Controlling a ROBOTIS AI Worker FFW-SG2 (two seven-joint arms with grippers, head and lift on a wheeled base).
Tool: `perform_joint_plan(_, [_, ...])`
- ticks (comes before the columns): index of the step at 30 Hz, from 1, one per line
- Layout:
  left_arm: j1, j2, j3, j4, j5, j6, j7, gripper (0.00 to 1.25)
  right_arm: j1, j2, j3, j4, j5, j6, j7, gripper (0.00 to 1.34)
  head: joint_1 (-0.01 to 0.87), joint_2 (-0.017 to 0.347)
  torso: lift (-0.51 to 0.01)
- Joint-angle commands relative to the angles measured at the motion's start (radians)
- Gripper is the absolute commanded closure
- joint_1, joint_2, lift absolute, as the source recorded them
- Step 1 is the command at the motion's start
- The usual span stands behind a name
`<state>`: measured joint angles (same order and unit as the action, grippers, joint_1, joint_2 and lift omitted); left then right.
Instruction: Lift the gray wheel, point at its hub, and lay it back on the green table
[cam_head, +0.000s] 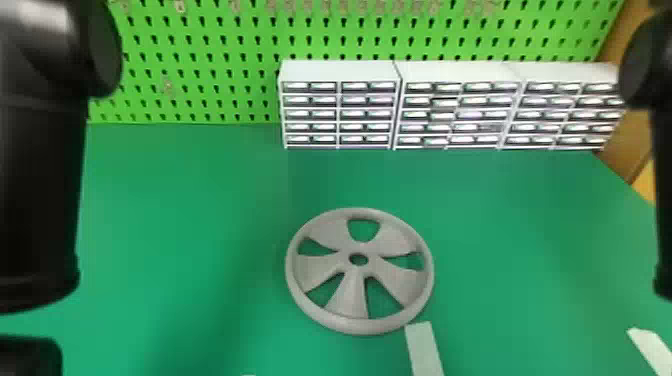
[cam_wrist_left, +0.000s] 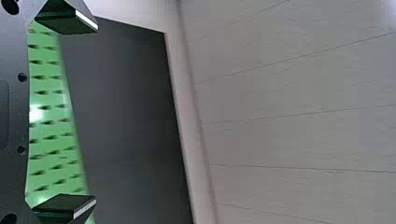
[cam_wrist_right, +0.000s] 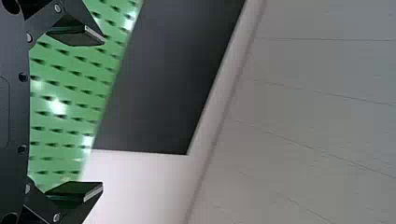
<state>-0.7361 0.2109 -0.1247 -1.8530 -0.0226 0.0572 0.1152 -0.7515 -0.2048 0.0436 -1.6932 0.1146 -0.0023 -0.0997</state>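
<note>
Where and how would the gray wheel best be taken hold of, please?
I'd take the gray wheel by its right rim, the open right claw coming from above: the wheel lies flat, and the gap beside that rim should admit one finger.

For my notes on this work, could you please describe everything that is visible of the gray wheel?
The gray wheel looks like matte plastic, in one piece: a round rim, five broad spokes with openings between them, and a hub with a round hole. It lies flat on the green table, in front of the white drawer units. No claw touches it.
</note>
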Motion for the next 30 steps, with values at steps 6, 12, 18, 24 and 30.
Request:
perform_joint_plan(6, [0.156, -0.001, 0.042, 0.028, 0.007, 0.056, 0.000, 0.02, 0.150, 0.027, 0.009, 0.044, -0.015, 0.024, 0.000, 0.20, 0.692, 0.048, -0.093])
perform_joint_plan(12, [0.244, -0.008, 0.068, 0.028, 0.010, 0.072, 0.000, 0.02, 0.233, 0.036, 0.018, 0.050, -0.021, 0.047, 0.000, 0.20, 0.692, 0.048, -0.093])
perform_joint_plan(18, [0.323, -0.016, 0.088, 0.026, 0.024, 0.084, 0.000, 0.02, 0.305, 0.047, 0.018, 0.050, -0.023, 0.067, 0.000, 0.20, 0.692, 0.048, -0.093])
perform_joint_plan(24, [0.402, -0.035, 0.102, 0.026, 0.023, 0.092, -0.002, 0.03, 0.366, 0.065, 0.002, 0.036, -0.027, 0.068, 0.000, 0.20, 0.692, 0.048, -0.093])
perform_joint_plan(30, [0.480, -0.059, 0.122, 0.026, 0.023, 0.102, -0.002, 0.03, 0.431, 0.074, -0.011, 0.009, -0.029, 0.080, 0.000, 0.20, 0.692, 0.048, -0.093])
